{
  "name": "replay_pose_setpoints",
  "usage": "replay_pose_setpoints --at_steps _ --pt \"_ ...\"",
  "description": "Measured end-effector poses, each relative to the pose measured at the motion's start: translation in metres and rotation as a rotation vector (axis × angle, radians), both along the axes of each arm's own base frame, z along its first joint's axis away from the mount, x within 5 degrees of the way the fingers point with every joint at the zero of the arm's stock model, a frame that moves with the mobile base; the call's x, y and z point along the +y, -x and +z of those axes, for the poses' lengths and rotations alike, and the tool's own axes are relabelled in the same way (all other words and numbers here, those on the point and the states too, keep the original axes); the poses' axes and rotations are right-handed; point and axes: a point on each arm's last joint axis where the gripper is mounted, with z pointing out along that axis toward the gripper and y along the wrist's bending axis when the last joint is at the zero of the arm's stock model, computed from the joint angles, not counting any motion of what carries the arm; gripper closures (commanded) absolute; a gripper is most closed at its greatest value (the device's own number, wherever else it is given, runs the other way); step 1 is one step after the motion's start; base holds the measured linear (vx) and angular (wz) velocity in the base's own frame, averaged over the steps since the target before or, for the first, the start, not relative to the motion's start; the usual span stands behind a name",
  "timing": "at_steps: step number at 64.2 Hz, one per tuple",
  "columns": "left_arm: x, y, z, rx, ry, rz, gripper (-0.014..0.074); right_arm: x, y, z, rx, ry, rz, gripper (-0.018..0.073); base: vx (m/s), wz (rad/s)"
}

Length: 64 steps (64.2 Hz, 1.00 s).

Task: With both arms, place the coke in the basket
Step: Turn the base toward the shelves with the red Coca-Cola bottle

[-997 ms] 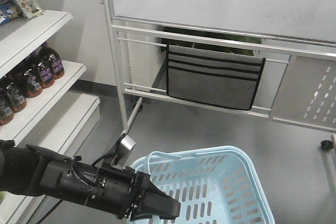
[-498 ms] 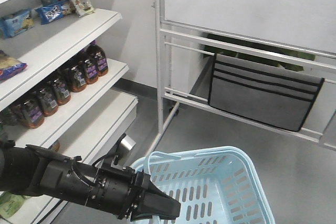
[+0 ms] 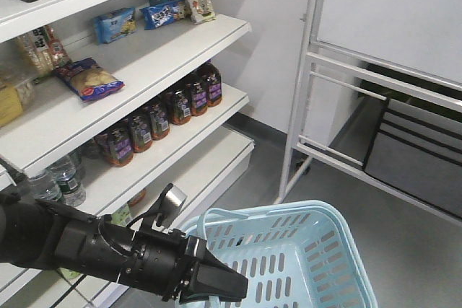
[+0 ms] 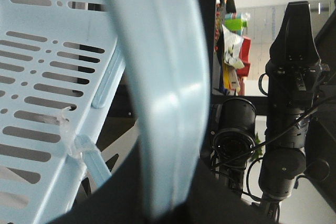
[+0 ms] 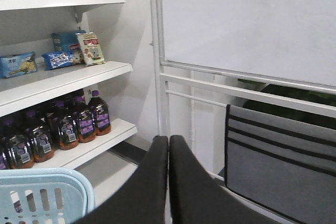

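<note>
1. Black fingers (image 5: pixel 152 182) of the right gripper (image 5: pixel 168 141) lie pressed flat together with nothing between them, pointing past the shelving toward a white metal frame (image 5: pixel 157 51).
2. Across the rig, the left gripper (image 3: pixel 225 286) is clenched on the loop handle (image 4: pixel 157 93) of the basket (image 3: pixel 274 207). The wrist view shows the pale blue band running down into the dark jaws.
3. Slotted and light blue, the basket sits low in front of the robot with its mouth upward. The part of its inside that shows holds nothing.
4. No coke appears in any view. The shelves (image 3: pixel 180 41) carry dark bottles (image 3: pixel 155 117) with purple labels, snack packs (image 3: pixel 170 12) and water bottles (image 3: pixel 61 182), but no red-and-silver can.
5. Judged from this, the step in hand is locating the can while the left arm carries the basket, and the task is at an early stage.
6. Doing it well likely means a firm left clamp and a level basket, so the handle cannot slip or swing.
7. The right fingers must part before any reach, then close around the can's slim body from the side.
8. Care is needed not to take a dark bottle for the can, nor to clip a shelf edge on the way in.
</note>
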Motion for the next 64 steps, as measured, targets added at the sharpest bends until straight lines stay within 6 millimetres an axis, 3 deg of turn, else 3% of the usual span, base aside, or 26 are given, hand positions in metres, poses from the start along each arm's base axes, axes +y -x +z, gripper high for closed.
replay_pose_setpoints --at_steps 64 --pt "0.0000 0.0000 -0.0001 0.000 -0.001 0.000 0.0603 0.0000 0.0000 0.0000 0.000 0.000 0.000 0.0568 0.09 0.37"
